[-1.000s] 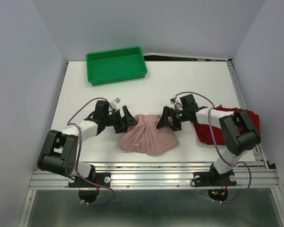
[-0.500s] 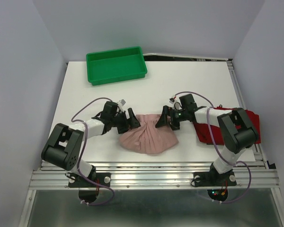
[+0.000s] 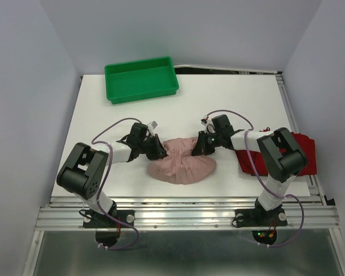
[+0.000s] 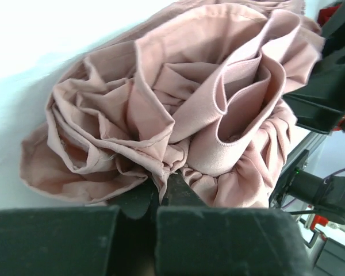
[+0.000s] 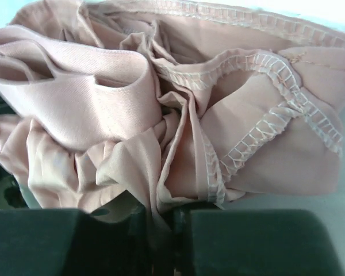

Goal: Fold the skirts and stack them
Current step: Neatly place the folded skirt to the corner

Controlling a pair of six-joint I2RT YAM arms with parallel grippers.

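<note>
you have both arms pinched into the pink ruffled skirt [image 3: 181,164], which lies bunched in a heap near the middle of the table's [image 3: 218,98] near edge. the left gripper [image 4: 161,187] is closed on a thin fold at the heap's left side, and the right gripper [image 5: 161,215] is closed on a gathered fold just beside a stitched hem at its right side. the dark red skirt [image 3: 302,150] lies folded flat at the right edge, towards the near right corner, partly under the right arm; the green tray [image 3: 144,96] sits well apart at the far left corner. judging from this, the pink one is not yet spread, so it is not folded or stacked. your main risk is the grip itself: each pinch looks shallow and may take in several layers, so pulling apart could let the cloth slip out, or could drag the bundle sideways without opening it. the two grippers are also near each other across the heap, so any inward move could knock them together. watch the right forearm too, since swinging it outward could sweep the red skirt over the right edge.
</note>
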